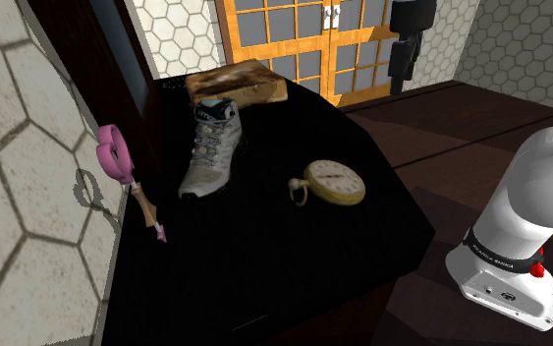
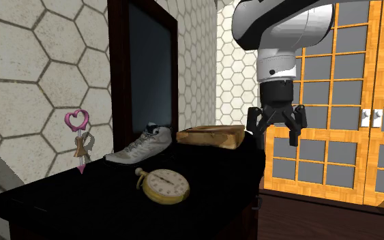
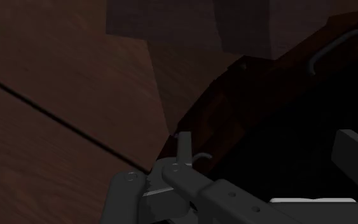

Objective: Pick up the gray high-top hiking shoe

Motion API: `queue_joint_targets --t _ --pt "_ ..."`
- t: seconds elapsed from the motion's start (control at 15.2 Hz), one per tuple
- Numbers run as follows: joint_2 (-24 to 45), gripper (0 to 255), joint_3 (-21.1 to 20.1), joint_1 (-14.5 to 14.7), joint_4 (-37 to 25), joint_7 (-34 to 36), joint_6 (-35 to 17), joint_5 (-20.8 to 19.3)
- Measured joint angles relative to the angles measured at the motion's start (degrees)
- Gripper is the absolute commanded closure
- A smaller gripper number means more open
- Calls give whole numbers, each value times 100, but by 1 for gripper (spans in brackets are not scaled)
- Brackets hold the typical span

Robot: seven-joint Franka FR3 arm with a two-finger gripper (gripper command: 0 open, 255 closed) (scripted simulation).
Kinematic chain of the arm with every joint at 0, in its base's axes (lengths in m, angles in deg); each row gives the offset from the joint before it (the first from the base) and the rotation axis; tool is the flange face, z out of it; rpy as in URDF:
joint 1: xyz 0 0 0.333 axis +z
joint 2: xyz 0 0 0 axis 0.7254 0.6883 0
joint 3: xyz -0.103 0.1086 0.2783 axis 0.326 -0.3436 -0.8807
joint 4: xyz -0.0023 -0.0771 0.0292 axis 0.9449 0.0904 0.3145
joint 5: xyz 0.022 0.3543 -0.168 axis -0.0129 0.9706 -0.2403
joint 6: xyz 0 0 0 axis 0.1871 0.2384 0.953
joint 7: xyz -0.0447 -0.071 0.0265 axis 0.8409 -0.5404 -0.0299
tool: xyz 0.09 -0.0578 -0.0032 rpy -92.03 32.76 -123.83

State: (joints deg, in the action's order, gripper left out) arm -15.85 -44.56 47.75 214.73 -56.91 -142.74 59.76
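The gray and white high-top shoe [image 1: 210,147] stands upright on the black table [image 1: 264,275], toe toward the shoulder view's lower left. It sits near the back wall, just in front of a brown block. In the second exterior view the shoe [image 2: 141,146] is side-on, with my gripper [image 2: 277,126] hanging off to its right, past the table's edge. The fingers are spread apart with nothing between them. From the shoulder view the gripper [image 1: 400,79] hangs high at the upper right, well apart from the shoe.
A gold pocket watch [image 1: 335,182] lies right of the shoe. The brown block [image 1: 237,84] lies behind it. A pink heart-topped key [image 1: 117,157] leans at the hexagon-tiled wall. Orange lattice doors [image 1: 294,39] stand behind. The wrist view looks down on dark wood floor and a cabinet handle [image 3: 336,48].
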Motion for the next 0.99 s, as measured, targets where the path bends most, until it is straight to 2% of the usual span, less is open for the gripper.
queue_joint_targets --t 0.13,0.33,0.59,0.99 --pt "-2 0 -71 -3 3 125 -18 60" --pt "-58 0 -440 -26 70 816 -126 370" --pt "45 0 -1095 -71 -96 1967 -261 862" --pt "495 0 -2013 -292 -513 3593 -652 1346"
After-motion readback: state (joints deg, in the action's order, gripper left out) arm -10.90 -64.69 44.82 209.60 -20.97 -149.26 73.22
